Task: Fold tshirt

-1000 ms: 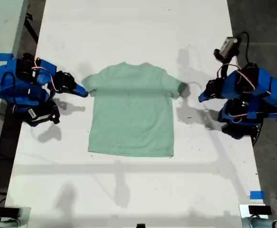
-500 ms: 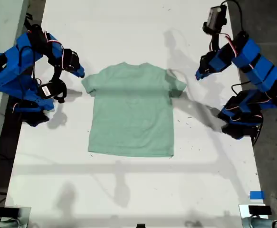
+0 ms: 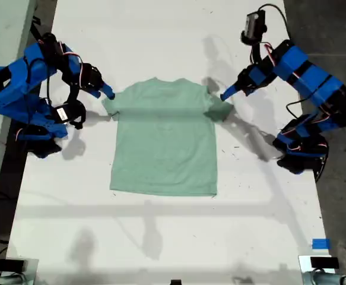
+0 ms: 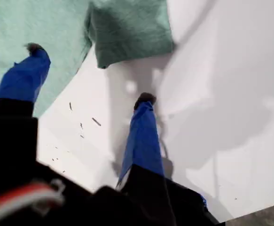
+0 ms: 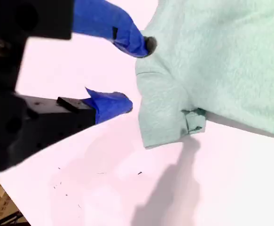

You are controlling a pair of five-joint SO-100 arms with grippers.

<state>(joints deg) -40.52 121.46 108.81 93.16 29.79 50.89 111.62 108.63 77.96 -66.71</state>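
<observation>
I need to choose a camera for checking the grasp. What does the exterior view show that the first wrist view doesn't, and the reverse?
Only the exterior view shows the whole tshirt lying flat, with both arms. Only the first wrist view shows my first gripper plainly open, holding nothing. Both show a sleeve and the white table.

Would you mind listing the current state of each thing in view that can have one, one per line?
tshirt: lying spread out and unfolded on the white table, both sleeves out to the sides.
my first gripper: open, beside a sleeve, gripping nothing.
my second gripper: open, at the edge of the other sleeve, not closed on it.
</observation>
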